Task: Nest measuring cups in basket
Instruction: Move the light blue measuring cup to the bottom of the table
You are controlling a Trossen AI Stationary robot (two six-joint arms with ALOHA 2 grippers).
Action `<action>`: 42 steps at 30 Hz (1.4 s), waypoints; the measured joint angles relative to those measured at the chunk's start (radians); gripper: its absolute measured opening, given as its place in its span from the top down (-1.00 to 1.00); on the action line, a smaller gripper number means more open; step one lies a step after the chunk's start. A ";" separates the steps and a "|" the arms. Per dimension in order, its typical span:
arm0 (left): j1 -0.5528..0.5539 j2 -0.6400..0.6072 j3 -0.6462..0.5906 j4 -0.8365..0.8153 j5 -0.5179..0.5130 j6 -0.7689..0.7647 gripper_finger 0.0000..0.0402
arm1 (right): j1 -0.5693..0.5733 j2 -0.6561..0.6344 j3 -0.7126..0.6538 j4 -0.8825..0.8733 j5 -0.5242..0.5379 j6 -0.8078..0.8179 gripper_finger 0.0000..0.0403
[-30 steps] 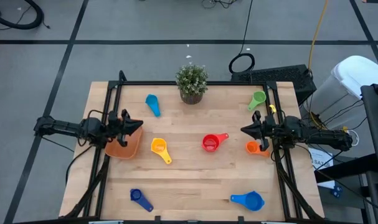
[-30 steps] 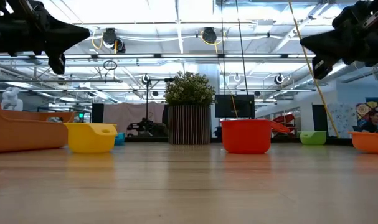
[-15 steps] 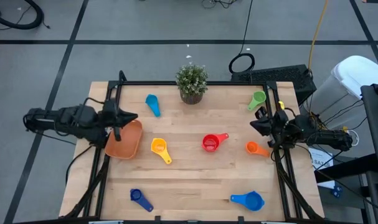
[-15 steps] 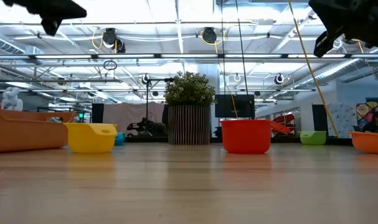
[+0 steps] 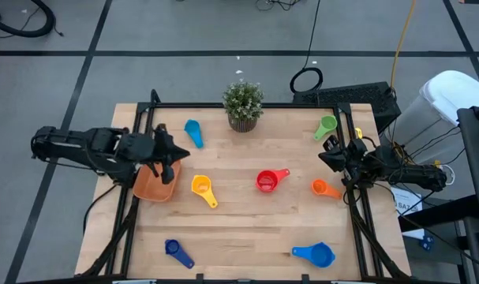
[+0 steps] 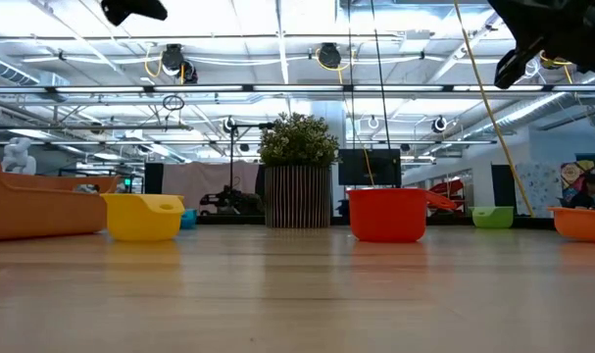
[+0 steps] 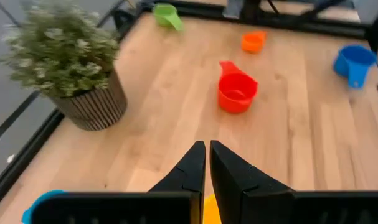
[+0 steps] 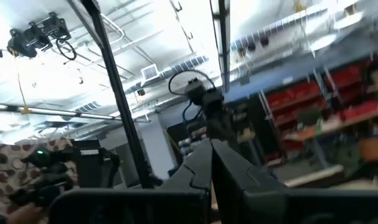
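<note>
Seven measuring cups lie apart on the table: light blue (image 5: pixel 193 132), green (image 5: pixel 326 126), yellow (image 5: pixel 202 188), red (image 5: pixel 268 180), orange (image 5: pixel 324 188), dark blue (image 5: pixel 176 251) and blue (image 5: pixel 316 254). The orange basket (image 5: pixel 154 186) rests on the table near its left edge and holds no cup. My left gripper (image 5: pixel 172 152) hangs slightly open, high over the basket's far right corner. Its wrist view shows the red cup (image 7: pixel 236 92) ahead. My right gripper (image 5: pixel 324 158) is shut, raised near the right edge between the green and orange cups. It points up into the room (image 8: pixel 210 152).
A potted plant (image 5: pixel 243 104) stands at the middle of the far edge, also in the left wrist view (image 7: pixel 67 62). Black frame rails run along the left (image 5: pixel 140 134) and right (image 5: pixel 353 197) sides. Bare wood lies in the table's middle and near part.
My left gripper has risen and moved toward the table's right, still over the basket's far right corner. My right gripper has risen and drawn back a little toward the right edge, then stayed still. No cup has moved, nor has the basket.
</note>
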 joint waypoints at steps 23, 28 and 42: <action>0.053 0.244 0.100 -0.127 0.037 0.091 -0.48 | 0.001 0.446 0.500 -0.376 0.102 -0.385 0.04; 0.058 0.235 0.100 -0.139 0.036 0.091 -0.45 | 0.000 0.645 0.709 -0.666 0.159 -0.488 0.09; 0.055 0.239 0.111 -0.204 0.039 0.067 -0.33 | 0.000 0.975 1.020 -0.971 0.185 -0.518 0.09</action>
